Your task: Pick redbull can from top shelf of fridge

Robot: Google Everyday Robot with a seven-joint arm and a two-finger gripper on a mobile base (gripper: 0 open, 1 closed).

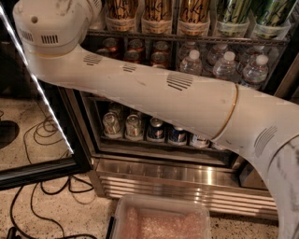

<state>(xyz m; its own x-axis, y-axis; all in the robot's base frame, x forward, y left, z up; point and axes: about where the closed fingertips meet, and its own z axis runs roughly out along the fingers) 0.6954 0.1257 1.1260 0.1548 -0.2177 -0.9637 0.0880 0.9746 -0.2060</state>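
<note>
The fridge stands open in front of me, with its steel frame at the bottom. Its top shelf is a grey wire rack carrying clear tubs with tall gold cans and green cans. No redbull can shows on that shelf; it is hidden or out of view. My white arm crosses the picture from lower right to a big joint at the upper left, by the shelf's left end. The gripper lies beyond that joint, past the top edge, out of view.
The black-framed glass door with its white light strip swings out at left. Red cans and water bottles fill the middle rack, short cans the lower one. A clear tub sits below; cables lie on the floor.
</note>
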